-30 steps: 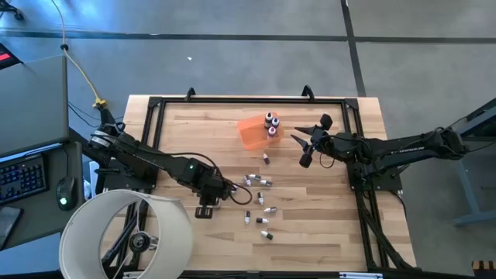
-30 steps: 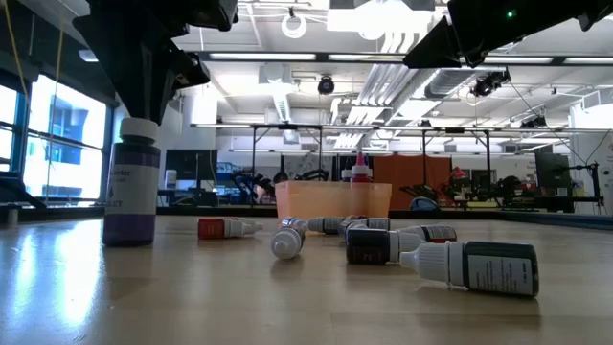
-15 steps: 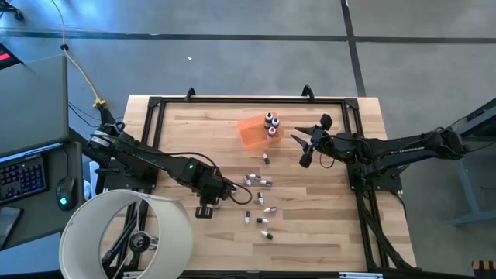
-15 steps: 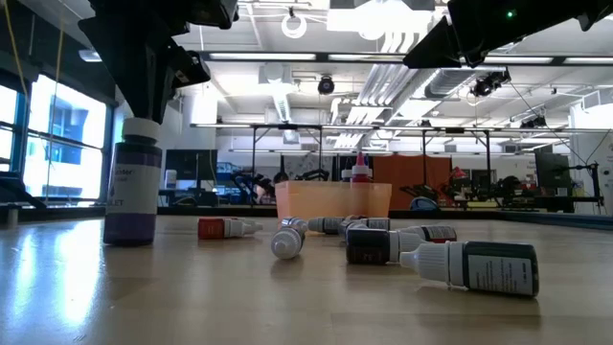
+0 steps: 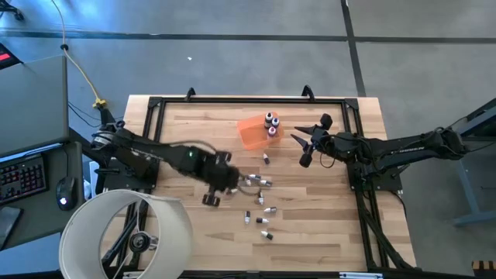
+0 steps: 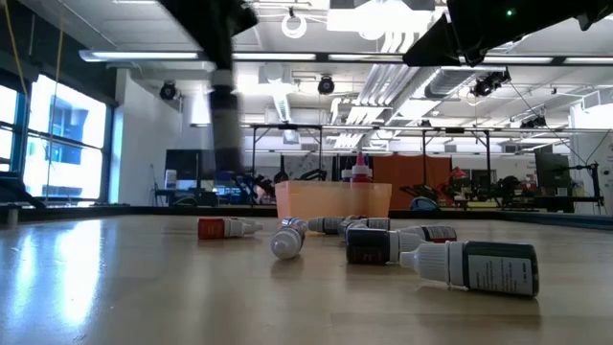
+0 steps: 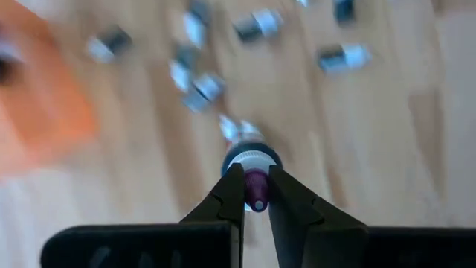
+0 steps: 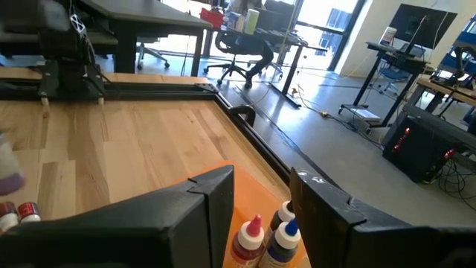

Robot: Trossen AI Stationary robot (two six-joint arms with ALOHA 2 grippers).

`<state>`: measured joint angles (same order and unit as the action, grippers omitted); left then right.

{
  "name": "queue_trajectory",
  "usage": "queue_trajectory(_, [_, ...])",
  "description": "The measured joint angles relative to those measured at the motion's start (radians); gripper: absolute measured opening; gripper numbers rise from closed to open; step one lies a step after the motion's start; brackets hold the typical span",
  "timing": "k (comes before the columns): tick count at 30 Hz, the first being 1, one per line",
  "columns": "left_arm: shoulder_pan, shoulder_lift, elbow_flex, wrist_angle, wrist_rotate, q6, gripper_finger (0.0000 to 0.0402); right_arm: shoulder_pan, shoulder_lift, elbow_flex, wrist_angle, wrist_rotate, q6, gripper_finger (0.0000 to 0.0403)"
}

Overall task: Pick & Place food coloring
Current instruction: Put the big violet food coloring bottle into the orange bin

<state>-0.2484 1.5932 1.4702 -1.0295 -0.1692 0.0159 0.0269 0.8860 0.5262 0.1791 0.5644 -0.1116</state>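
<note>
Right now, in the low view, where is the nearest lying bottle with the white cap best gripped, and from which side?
Grip the nearest bottle across its dark round body, from straight above: it lies flat, and its white cap tapers. The left hand holds a purple jar.

Orange tray (image 5: 249, 132) on the wooden table (image 5: 186, 128) — perhaps a lampshade (image 5: 128, 236) nearby.

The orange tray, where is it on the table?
In the high view the orange tray sits toward the table's far edge, near the middle, with three upright bottles at its right end.
</note>
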Motion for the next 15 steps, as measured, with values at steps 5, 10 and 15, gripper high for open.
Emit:
queue_trajectory(5, [0.152,-0.002,0.072,0.048,-0.004,0.174,0.0027,0.0,0.0,0.0,-0.001,0.002,-0.007,0.0126])
queue_trajectory(10, [0.345,-0.002,0.089,0.233,0.059,0.272,0.0026,0.0,0.0,0.0,-0.001,0.005,-0.029,0.0126])
queue_trajectory(15, [0.509,0.026,0.092,0.389,0.113,0.266,0.0026,0.0,0.0,0.0,-0.001,0.006,-0.029,0.0126])
